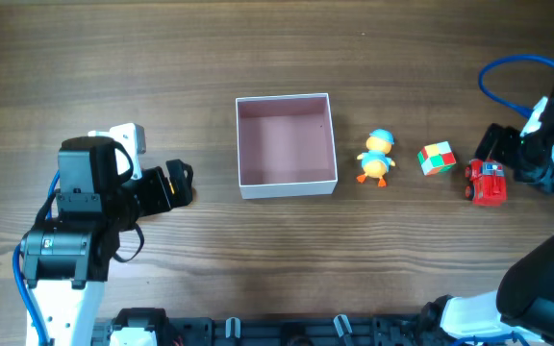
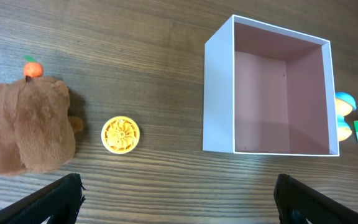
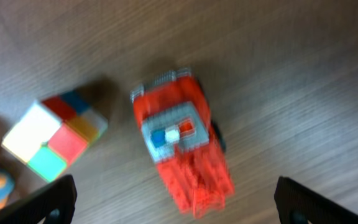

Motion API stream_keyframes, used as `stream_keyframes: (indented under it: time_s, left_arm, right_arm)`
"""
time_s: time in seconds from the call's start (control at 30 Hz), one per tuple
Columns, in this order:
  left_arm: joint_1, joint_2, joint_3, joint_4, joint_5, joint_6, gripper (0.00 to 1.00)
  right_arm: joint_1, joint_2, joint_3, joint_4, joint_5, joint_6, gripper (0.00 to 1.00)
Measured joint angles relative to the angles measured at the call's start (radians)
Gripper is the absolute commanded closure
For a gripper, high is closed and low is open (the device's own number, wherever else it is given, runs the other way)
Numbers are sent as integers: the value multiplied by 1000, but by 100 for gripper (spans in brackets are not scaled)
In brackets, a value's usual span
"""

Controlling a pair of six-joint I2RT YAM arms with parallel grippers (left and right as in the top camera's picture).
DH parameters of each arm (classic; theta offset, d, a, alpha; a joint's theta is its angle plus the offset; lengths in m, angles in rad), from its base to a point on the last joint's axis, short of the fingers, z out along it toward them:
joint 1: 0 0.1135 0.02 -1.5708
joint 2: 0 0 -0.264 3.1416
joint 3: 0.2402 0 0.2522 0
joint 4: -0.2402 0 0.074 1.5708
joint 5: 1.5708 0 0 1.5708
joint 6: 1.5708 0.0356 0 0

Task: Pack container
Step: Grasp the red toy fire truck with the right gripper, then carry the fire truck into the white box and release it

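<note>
A dark brown wood-grain table [image 1: 258,48] fills every view; nothing of the room beyond it shows. A black rail [image 1: 287,332] runs along its near edge, and a blue cable [image 1: 508,72] loops over the far right corner.

One container [image 1: 289,187] sits near the middle of the table: square and shallow, with thin white walls, a dusty-pink inside, and nothing in it. To its right, three small toys lie in a row, each apart from the next:
- one yellow duck [image 1: 377,157] with a blue cap, nearest the container but not touching it
- one multicoloured puzzle cube [image 1: 437,159]
- one red toy truck [image 1: 488,183] with a grey roof showing blue, white and red spots

The right wrist view is blurred, so no marks on the truck can be read.

To the left of the container, the left wrist view shows:
- one brown plush toy [image 2: 30,124]
- one small orange ball [image 2: 33,67] at the plush toy's top edge
- one round yellow disc [image 2: 120,135], between the plush toy and the container and touching neither

The left gripper [image 2: 178,183] is spread wide and holds nothing, facing the container from the left. The right gripper [image 3: 174,186] is also spread wide, its black fingers [image 3: 48,202] on either side of the truck, with no contact visible.
</note>
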Motion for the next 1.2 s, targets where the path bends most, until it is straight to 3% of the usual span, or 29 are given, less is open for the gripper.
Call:
stream_keyframes:
  time_s: [0.13,0.3,0.47,0.53,0.83,0.9,0.93,1.07,1.2]
  left_arm:
    - [0,0,0,23,0,0,0]
    - [0,0,0,26,0,0,0]
    - [0,0,0,26,0,0,0]
    - [0,0,0,26,0,0,0]
    - [0,0,0,29,0,0,0]
    - [0,0,0,29,0,0,0]
    - [0,0,0,29,0,0,0]
    - [0,0,0,29,0,0,0]
    - [0,0,0,30,0,0,0]
  right_arm:
    - [0,5,-138,179,18,-39,0]
    - [0,12,-249,283,18,-79,5]
    - [0,13,-250,299,18,-89,24]
    - [0,13,-250,299,18,-93,38]
    - [0,13,-250,299,13,-90,70]
    - [0,13,-250,299,13,-89,83]
    - [0,13,-250,299,13,-82,96]
    - [0,13,-250,291,6,-27,96]
    - [7,1,-192,142,-20,48,96]
